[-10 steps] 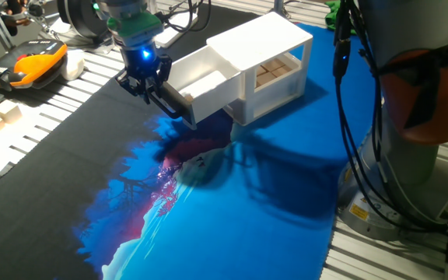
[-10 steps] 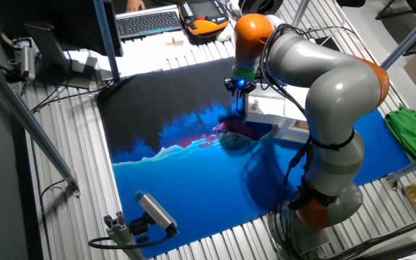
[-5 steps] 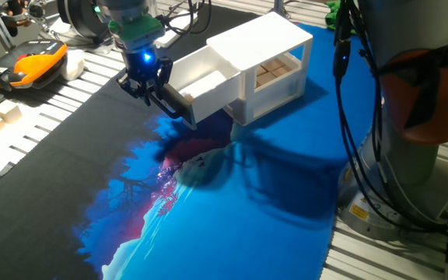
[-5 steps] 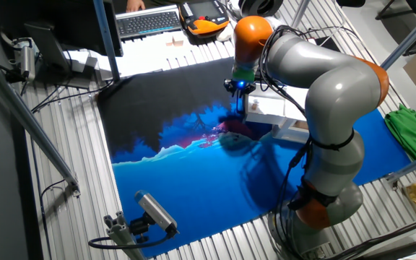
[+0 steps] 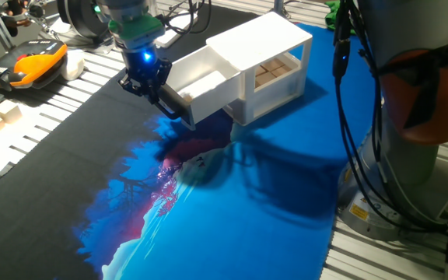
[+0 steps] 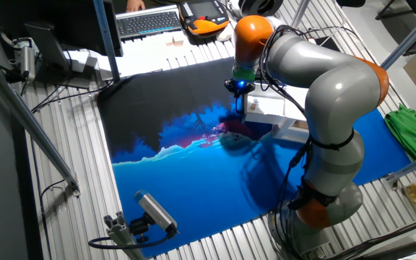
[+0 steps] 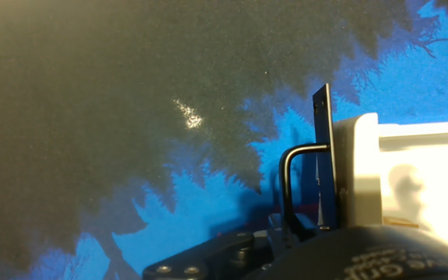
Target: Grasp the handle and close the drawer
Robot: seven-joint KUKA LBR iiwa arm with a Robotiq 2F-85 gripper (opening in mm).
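Claw point(image 5: 155, 95) at left end of drawer point(image 5: 201, 84), on the handle point(image 5: 176, 103).
Claw sits at the drawer front, fingers look narrow around the black handle bar; actual contact can't be confirmed. Handle's long axis runs across the drawer front; cabinet point(image 5: 267, 54) lies right and far, so the closing push goes that way. One claw, one handle, one drawer, one cabinet on the surface point(image 5: 232, 210).

The drawer point(image 5: 201, 87) looks smooth matt white plastic, its handle point(image 7: 294, 183) glossy black metal, the mat point(image 5: 208, 210) soft printed cloth

Open mat point(image 5: 208, 218) before drawer point(image 5: 204, 85)
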